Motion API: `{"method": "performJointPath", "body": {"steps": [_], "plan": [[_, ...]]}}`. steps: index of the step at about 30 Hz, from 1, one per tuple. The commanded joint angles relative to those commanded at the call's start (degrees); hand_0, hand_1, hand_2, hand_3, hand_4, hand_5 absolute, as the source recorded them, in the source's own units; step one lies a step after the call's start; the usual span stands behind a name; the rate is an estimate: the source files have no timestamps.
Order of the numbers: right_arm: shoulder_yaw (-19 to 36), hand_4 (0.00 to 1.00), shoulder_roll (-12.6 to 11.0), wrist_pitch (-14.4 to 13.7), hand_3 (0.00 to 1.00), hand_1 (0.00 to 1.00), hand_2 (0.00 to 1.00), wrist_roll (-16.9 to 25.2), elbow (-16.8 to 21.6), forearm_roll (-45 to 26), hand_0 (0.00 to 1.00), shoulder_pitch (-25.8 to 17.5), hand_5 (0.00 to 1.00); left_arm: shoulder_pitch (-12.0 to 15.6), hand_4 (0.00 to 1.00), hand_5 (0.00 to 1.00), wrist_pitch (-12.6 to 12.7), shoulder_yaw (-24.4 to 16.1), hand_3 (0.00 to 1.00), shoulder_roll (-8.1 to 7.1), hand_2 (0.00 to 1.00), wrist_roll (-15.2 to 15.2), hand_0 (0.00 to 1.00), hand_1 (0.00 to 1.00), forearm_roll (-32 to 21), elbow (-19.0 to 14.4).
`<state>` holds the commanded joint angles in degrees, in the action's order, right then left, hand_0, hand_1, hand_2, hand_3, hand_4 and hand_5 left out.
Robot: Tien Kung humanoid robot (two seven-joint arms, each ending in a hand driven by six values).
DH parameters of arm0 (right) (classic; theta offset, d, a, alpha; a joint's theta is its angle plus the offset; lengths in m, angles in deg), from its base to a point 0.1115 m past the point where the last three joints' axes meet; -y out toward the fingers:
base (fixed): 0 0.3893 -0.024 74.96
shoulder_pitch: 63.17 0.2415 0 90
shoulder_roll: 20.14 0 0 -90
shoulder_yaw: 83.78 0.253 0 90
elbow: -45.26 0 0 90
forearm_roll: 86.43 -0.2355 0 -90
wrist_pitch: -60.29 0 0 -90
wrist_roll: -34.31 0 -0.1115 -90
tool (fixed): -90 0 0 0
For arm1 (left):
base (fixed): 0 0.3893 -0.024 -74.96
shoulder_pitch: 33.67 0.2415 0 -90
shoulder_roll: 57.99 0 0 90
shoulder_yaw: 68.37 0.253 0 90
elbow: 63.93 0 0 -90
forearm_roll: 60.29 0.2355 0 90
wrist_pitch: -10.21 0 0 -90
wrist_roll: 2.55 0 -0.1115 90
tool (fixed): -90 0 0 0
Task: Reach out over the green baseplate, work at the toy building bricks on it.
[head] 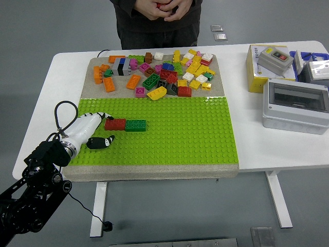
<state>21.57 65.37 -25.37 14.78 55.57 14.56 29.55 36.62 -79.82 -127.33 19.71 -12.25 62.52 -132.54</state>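
One white worktop carries everything, and the green baseplate covers most of its near middle, with a tan mat behind it bearing a loose heap of bricks in many colours. To the right, well apart from the plate, stand a grey enclosure box and a yellow box with a push-button switch on it. At the far edge a person's hands are clasped together around something small and red, clear of the heap.

On the plate itself a red brick and a green brick sit end to end, touching, near the left side. The left hand lies over the plate's left edge, its white back up; the thin fingers reach to just beside the red brick's left end, the dark thumb sits lower, apart from both bricks. It looks loosely spread and holds nothing. The right arm is not in view.

The main risk, as I judge it, is a sideways shove: fingers arriving at the red brick's end rather than over its top could push the pair along or pop the red one off its studs. The thumb could also catch on the studs, and the looped cable at the wrist could snag the plate's corner.
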Motion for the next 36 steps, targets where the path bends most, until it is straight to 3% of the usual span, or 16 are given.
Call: {"method": "performJointPath", "body": {"steps": [21,36], "plan": [[0.4,0.325,0.1,0.1,0.705,0.625,0.62,0.1,0.0,0.1,0.692,0.0,0.907,0.9,0.704,0.306,0.5,0.8,0.775,-0.05,0.93,-0.2,0.996,0.926,0.5,-0.3],[0.8,0.325,0.1,0.2,0.705,0.625,0.62,0.1,0.0,0.1,0.692,-0.1,0.908,1.8,0.703,0.308,2.7,1.8,0.768,0.13,0.93,-0.4,0.996,0.926,2.6,-1.8]]}}
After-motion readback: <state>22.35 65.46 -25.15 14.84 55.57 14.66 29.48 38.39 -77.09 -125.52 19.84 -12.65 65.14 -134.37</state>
